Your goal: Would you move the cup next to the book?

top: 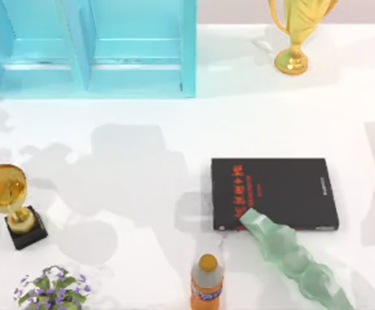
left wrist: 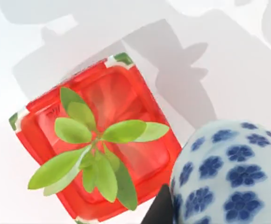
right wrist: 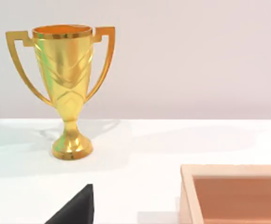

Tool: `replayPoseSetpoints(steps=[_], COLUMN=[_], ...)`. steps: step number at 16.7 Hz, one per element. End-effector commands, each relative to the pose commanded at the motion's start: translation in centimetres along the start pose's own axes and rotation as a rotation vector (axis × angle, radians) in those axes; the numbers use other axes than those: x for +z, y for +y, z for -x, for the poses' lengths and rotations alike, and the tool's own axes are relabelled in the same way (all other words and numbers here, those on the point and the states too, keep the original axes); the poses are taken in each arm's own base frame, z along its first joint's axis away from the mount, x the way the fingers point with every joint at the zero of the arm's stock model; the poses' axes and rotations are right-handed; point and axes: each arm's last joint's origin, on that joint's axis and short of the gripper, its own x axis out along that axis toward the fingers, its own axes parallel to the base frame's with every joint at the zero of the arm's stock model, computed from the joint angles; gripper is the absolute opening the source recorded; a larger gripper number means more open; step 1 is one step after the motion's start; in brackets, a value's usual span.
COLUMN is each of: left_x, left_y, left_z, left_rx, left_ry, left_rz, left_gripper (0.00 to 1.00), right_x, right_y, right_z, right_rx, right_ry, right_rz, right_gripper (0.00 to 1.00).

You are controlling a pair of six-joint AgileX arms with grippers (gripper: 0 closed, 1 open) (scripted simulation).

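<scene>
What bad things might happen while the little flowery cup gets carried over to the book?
1. In the left wrist view the cup sits very close to a red pot with a green plant; it might bump those leaves.
2. A pale green wavy object lies across the book's near edge, so that spot is crowded.
3. An orange bottle stands upright near the book's left corner and could tip if knocked.

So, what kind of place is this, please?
Probably a simulated tabletop set out for handling practice: a plain white table holds unrelated props, such as gold trophies, a black book, an orange bottle and a turquoise cabinet.
</scene>
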Motion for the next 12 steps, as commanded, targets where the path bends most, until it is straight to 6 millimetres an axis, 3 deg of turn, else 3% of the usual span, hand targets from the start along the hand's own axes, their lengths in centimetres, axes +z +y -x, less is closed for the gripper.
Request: replayPoseSetpoints(steps=[6, 9, 12], left_x=[11.1, 15.3, 18.1], left_y=[-7.1, -12.6, -18.7], left_z=[-2.6, -4.7, -6.9], left_rx=[-0.023, -0.033, -0.032], left_ry=[0.008, 0.048, 0.116], left_rz=[0.386, 0.476, 0.549], left_gripper=[0.00, 0.00, 0.00], right_x=[0.0, 0.0, 0.0], right_y=[0.0, 0.0, 0.0], right_z=[0.0, 0.0, 0.0], right_rx=[0.000, 0.000, 0.000], right_ry=[0.000, 0.000, 0.000], right_rz=[0.000, 0.000, 0.000], right_gripper=[1.00, 1.00, 1.00])
